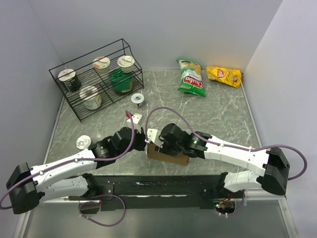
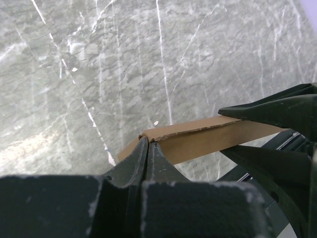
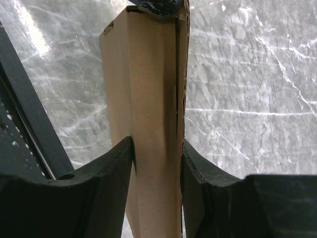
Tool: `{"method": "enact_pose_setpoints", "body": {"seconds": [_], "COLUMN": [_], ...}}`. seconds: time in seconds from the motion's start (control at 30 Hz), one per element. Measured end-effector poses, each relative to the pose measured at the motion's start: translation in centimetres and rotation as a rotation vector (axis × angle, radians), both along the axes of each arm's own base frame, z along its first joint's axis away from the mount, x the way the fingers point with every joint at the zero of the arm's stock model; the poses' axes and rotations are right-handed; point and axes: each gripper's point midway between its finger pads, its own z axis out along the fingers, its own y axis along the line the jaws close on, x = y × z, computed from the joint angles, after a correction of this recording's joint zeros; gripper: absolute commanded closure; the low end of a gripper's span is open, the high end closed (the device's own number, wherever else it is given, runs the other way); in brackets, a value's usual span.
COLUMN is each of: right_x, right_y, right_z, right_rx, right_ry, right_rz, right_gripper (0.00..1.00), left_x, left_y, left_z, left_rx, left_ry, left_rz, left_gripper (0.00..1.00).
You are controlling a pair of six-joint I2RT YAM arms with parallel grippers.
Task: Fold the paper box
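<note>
At the near middle of the table (image 1: 223, 119), the left gripper (image 1: 144, 135) has its jaws pressed fully together, tips against a corner of the paper box (image 1: 171, 157). The left wrist view does not show whether a layer of card is caught between them. Just to its right, the right gripper (image 3: 157, 148) stands about half open, clamped on the folded box, one finger flat against each outer face. In the left wrist view its dark fingers (image 2: 277, 111) come in above and below the card's far end. The box is held between the two grippers, just beyond the black rail (image 1: 163, 186) that carries the arm bases. Far left at the back stands a wire rack (image 1: 79, 106) holding cups (image 1: 90, 96), with a loose white cup (image 1: 83, 142) beside the left arm. The marbled top lies bare behind the grippers. On the right at the back, a green chip bag (image 1: 191, 79) and a yellow chip bag (image 1: 224, 75) lie well apart from the box, close to the right wall. The box is plain brown corrugated card without print, its walls standing apart in a narrow box shape. A dark seam (image 3: 177, 84) runs between two layers, and one open ragged edge (image 2: 183, 130) shows the fluting.
</note>
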Motion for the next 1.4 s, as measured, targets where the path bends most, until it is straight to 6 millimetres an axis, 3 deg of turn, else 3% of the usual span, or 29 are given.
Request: {"method": "enact_pose_setpoints", "body": {"seconds": [0.67, 1.4], "right_x": [-0.4, -0.4], "right_y": [-2.3, -2.4], "right_z": [-0.1, 0.0], "right_rx": [-0.053, -0.042], "right_ry": [-0.034, -0.053], "right_rz": [0.015, 0.062], "right_gripper": [0.59, 0.59], "left_x": [-1.5, -2.5], "left_y": [-2.4, -1.9], "left_z": [-0.4, -0.3], "left_rx": [-0.141, -0.201], "left_ry": [0.010, 0.082], "left_rz": [0.139, 0.201], "left_gripper": [0.99, 0.99]}}
